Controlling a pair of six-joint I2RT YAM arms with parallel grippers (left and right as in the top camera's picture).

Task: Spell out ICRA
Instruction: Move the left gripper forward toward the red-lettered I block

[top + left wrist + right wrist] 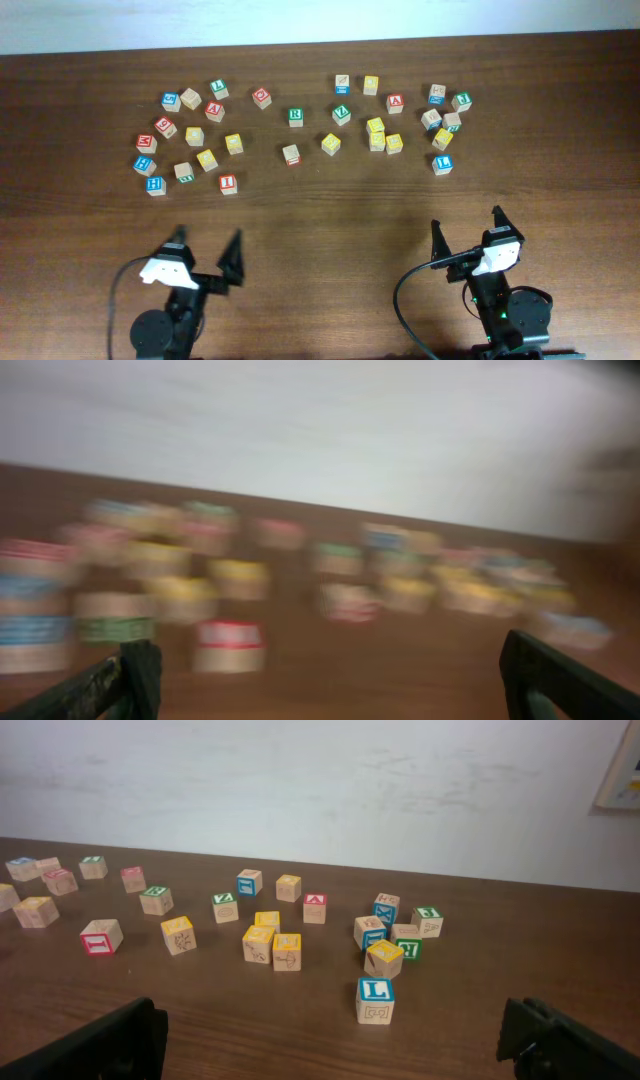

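Note:
Many wooden letter blocks lie scattered across the far half of the table. A red I block (228,183) sits front left, a green R block (296,116) in the middle and a red A block (396,102) to the right. I cannot pick out a C block. My left gripper (207,250) is open and empty near the front edge, below the I block. The left wrist view is motion-blurred, with the gripper (330,685) open and a red block (230,645) just ahead. My right gripper (468,232) is open and empty, also seen in the right wrist view (330,1040).
A blue L block (376,1000) stands nearest the right gripper, also seen overhead (443,162). A yellow cluster (378,135) lies centre right. A white wall rises behind the table's far edge. Bare wood (330,230) lies between the blocks and both arms.

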